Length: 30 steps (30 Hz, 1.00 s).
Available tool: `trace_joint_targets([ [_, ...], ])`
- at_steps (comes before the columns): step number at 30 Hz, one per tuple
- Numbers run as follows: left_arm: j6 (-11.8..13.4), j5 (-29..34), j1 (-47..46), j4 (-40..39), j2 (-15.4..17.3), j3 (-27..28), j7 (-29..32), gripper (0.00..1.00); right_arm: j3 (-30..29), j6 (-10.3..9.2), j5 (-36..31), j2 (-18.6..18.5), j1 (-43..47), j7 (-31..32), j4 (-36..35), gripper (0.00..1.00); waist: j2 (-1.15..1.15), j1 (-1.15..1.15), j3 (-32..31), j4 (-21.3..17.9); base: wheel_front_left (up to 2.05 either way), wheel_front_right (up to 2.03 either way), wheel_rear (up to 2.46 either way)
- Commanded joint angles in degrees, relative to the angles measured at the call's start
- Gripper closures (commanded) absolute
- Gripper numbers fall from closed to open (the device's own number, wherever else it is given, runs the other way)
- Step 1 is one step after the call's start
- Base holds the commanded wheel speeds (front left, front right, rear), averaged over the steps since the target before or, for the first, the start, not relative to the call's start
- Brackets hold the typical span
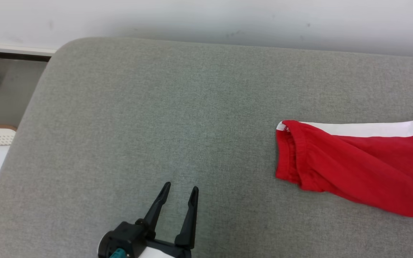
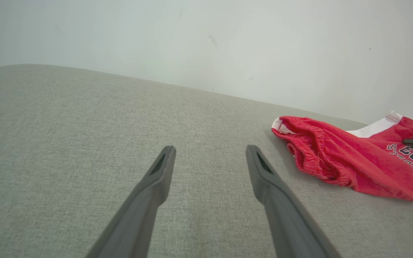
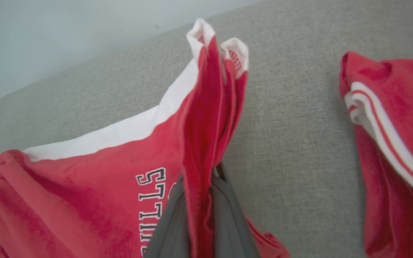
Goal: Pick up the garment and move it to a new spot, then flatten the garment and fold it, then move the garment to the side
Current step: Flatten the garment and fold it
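Observation: the right gripper [image 3: 201, 175] is pressed together on an upright fold of the red Bulls shorts [image 3: 95, 186], pinching several layers of cloth between its fingers. The left gripper [image 1: 180, 187] stands spread and empty, low over the grey cushioned surface [image 1: 127, 118].

Location: the shorts [image 1: 353, 168] lie flat on that surface, well apart from the left gripper, on its right-hand side and somewhat nearer the wall [image 1: 206, 18].

Step in hand, as judged: the folding, with the leg end brought over toward the waistband. Recommendations:
- Confirm the pinch holds the full fold, not just an outer layer. The fold rises past the fingertips, which suggests a fair bite.
- Carry the pinched end over toward the waistband and leave the rest lying on the surface, since dragging would bunch it.
- Bring the left gripper onto the gathered waistband [image 2: 310, 150], its nearest part, to steady it and keep the shorts spread.

A second red portion with white-and-red trim [image 3: 389, 107] lies apart from the pinched fold. Whether it belongs to the same shorts cannot be told.

Orientation: the long axis runs roughly parallel to the wall. The elasticated waistband end faces the left gripper and the legs point away from it. The white side band lies along the wall-side edge.
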Motion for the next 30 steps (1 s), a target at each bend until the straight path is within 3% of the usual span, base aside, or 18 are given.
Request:
trace_joint_targets([
  [1,-0.08,0.00,0.67,0.03,0.23,0.11,-0.07,0.00,-0.55,0.00,-0.12,-0.25,0.09,-0.64,0.09,1.00,0.00,0.00,-0.10,-0.32,0.00,0.00,0.00],
  [9,0.27,-1.30,0.88,0.73,0.23,-0.60,-0.07,0.00,-0.76,0.01,-1.70,3.00,-2.16,-0.30,-2.95,1.00,0.00,0.00,-0.79,-0.38,0.00,0.00,0.00],
  [19,1.11,-2.75,1.57,1.29,0.21,-0.26,-0.08,0.00,7.47,0.01,-8.25,13.66,-4.88,4.95,-9.16,1.00,0.00,0.00,-2.62,1.07,0.00,0.00,0.00],
  [23,1.13,-3.32,1.46,1.56,0.22,-1.14,-0.08,0.00,10.17,0.01,-12.90,17.61,-5.94,5.95,-8.27,1.00,0.00,0.00,-2.88,1.98,0.00,0.00,0.00],
  [30,1.41,-4.38,2.44,2.09,0.22,-1.77,-0.08,0.00,9.88,0.01,-18.86,21.82,-4.87,5.35,-5.89,1.00,0.00,0.00,-3.63,3.36,0.00,0.00,0.00],
])
